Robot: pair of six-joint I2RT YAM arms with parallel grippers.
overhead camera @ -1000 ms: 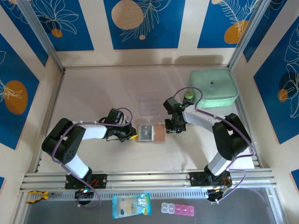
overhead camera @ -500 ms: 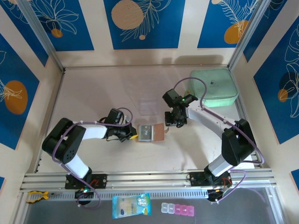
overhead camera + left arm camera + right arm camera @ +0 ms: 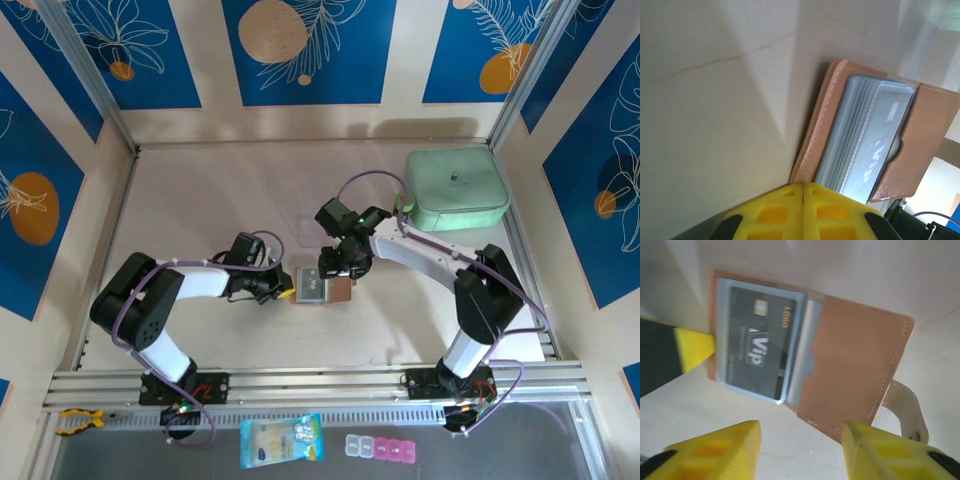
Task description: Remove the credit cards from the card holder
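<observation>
The left gripper is pressing its fingers tightly together with no gap showing between them. Their tips are touching the left edge of the card holder. Whether a sliver of the cover is caught between them I cannot tell. The right gripper is hanging just above the holder with its fingers released. They are standing well apart, gripping nothing and touching nothing.

The card holder is lying open near the middle of the table, a little toward the near edge. Its tan flap is turning out to the right and its snap tab is sticking out past that flap. A dark grey credit card marked "Vip" is sitting in the topmost pale sleeve, fully tucked in.

A second ago the right gripper was sitting at the holder's right edge. It has been swinging leftward and is now hovering over the holder's middle. The left gripper and the holder are staying where they were.

Bare table is lying open toward the left edge and along the near edge in front of the holder. A clear plastic box is sitting just beyond the holder on the far side, partly under the right arm. The mint-green case is resting in the far right corner, well apart from the holder.
</observation>
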